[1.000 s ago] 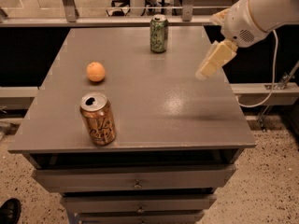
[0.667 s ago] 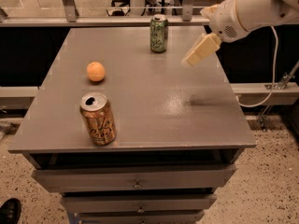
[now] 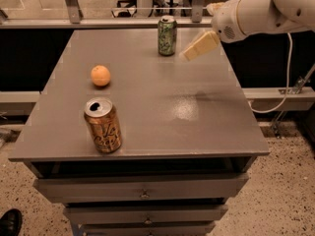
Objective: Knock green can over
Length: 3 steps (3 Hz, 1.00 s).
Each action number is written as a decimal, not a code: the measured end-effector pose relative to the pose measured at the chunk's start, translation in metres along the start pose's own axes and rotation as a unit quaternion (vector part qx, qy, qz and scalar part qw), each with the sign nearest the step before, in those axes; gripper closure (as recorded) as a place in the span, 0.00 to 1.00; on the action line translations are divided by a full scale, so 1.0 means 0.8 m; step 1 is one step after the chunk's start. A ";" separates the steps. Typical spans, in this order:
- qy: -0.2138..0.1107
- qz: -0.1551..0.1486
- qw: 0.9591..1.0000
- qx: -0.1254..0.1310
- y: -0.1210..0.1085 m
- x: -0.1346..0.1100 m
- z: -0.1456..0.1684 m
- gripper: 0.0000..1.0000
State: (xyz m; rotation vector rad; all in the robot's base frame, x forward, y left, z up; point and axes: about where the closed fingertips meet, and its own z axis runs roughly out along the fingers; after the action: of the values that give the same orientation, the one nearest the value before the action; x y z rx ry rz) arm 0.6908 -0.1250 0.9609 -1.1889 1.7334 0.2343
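The green can (image 3: pixel 167 35) stands upright near the table's (image 3: pixel 162 92) far edge. The claw (image 3: pixel 194 51) hovers just beside it; it is open.

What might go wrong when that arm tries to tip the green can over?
The green can stands close to the far edge of the table, so a hard shove from the gripper, hovering just to its right in the picture, might send it off the back. A push too low might only slide it along upright.
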 end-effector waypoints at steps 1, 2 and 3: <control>-0.019 0.019 0.999 0.018 0.002 0.000 0.011 0.00; -0.050 0.075 0.995 0.040 0.015 0.009 0.050 0.00; -0.106 0.123 0.983 0.084 -0.009 -0.005 0.098 0.00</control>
State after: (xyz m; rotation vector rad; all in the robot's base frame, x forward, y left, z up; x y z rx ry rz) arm 0.7441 -0.0778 0.9270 -0.7963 1.6732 0.3426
